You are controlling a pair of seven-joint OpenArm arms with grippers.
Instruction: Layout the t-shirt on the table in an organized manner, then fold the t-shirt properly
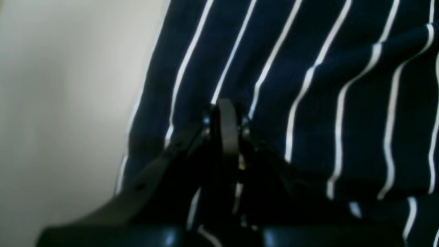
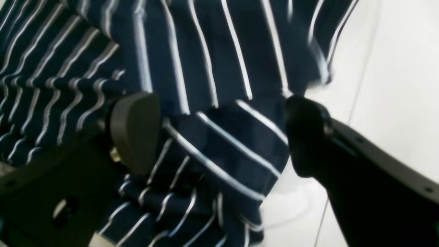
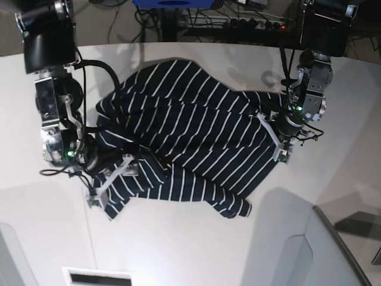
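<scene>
The dark navy t-shirt with thin white stripes lies rumpled across the middle of the white table. At the shirt's right edge my left gripper is shut; in the left wrist view its fingers press together on the striped t-shirt, with bare table to their left. My right gripper is at the shirt's lower left corner. The right gripper stands wide open, and a folded bunch of the t-shirt lies loose between its two fingers, beside bare table.
A thin seam runs down the tabletop near the right arm. A raised grey panel stands at the lower right. Cables and a power strip lie beyond the curved far edge. A slotted white box sits at the front.
</scene>
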